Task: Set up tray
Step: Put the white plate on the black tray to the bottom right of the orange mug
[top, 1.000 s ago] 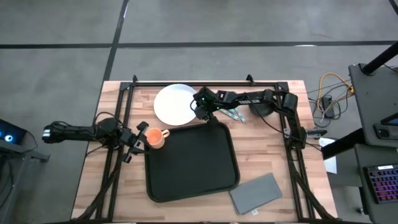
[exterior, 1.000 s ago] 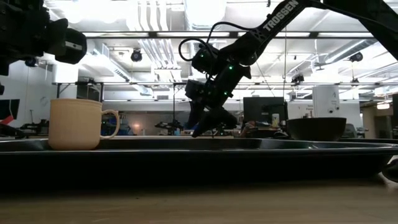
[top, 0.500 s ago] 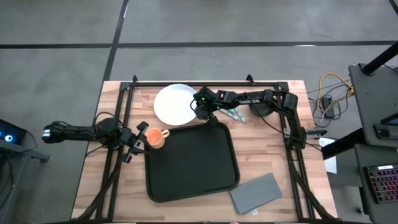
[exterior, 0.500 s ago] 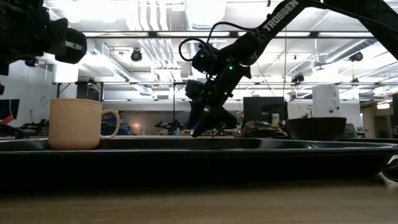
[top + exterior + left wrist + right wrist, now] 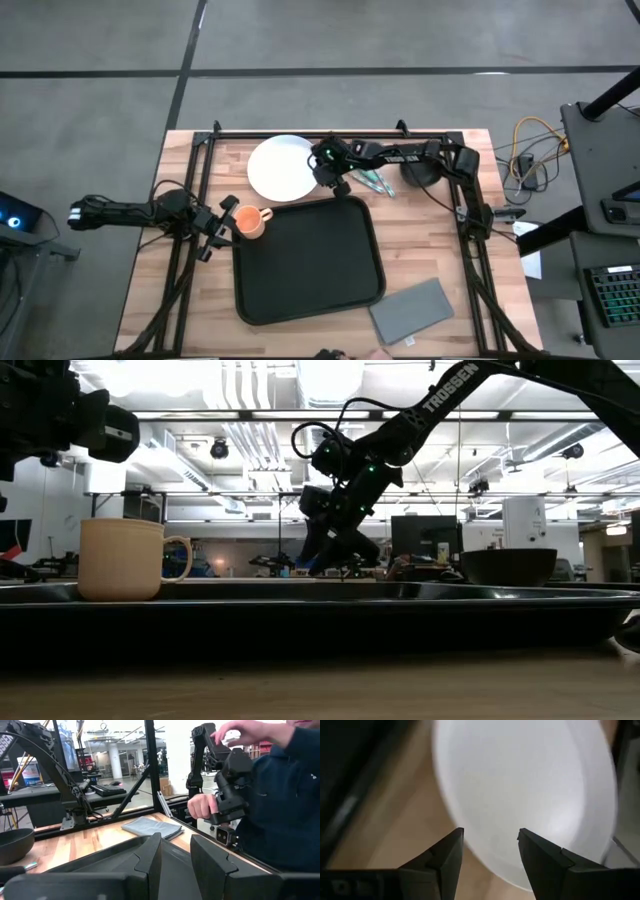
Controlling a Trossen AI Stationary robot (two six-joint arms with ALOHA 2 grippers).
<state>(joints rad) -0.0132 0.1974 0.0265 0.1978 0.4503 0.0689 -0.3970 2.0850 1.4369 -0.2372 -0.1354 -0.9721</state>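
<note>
We see the right tool (image 5: 327,172) has shifted slightly away from the tray (image 5: 305,258) toward the far side of the worktop, now over the right edge of the white plate (image 5: 283,167), its fingers spread; a hand (image 5: 345,354) has come into view at the worktop's near edge.

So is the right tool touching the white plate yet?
Cannot tell. The right tool stands open over the white plate's rim in the right wrist view, but no view shows contact or gap plainly.
</note>
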